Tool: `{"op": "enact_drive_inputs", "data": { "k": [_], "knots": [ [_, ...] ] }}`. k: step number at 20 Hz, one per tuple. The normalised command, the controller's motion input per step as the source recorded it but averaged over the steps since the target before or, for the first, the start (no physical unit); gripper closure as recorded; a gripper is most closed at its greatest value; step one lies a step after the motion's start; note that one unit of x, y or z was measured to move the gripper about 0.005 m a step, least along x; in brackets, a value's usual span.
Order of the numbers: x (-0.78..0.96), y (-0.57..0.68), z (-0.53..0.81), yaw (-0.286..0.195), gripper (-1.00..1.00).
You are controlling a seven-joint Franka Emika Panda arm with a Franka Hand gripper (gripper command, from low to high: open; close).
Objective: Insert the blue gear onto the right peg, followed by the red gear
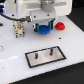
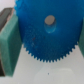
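The blue gear (image 1: pixel 44 27) is a toothed blue disc with a round hole through its centre, under the arm at the back of the white table. In the wrist view it (image 2: pixel 47 32) fills the space between my fingers. My gripper (image 1: pixel 43 24) (image 2: pixel 45 44) is closed around it, and the teal finger pad (image 2: pixel 10 37) touches its rim. The red gear (image 1: pixel 60 25) lies on the table just to the exterior view's right of the blue one. The grey black-bordered plate (image 1: pixel 35 61) lies nearer the front, with the right peg (image 1: pixel 50 50) and its twin pin (image 1: pixel 39 55) upright on it.
The white arm body (image 1: pixel 30 10) fills the back of the exterior view. A small metal fixture (image 1: pixel 19 30) stands to the exterior view's left of the gripper. The white table edge (image 1: pixel 75 70) runs along the front right.
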Motion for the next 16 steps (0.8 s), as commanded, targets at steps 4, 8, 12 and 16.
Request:
{"op": "enact_drive_inputs", "data": {
  "k": [4,8,12,16],
  "knots": [
    [0.70,0.00,0.44,0.000,1.00],
    [0.78,0.00,0.41,0.000,1.00],
    [0.79,-0.03,0.40,0.000,1.00],
    [0.78,-0.08,0.37,0.000,1.00]
  ]
}}
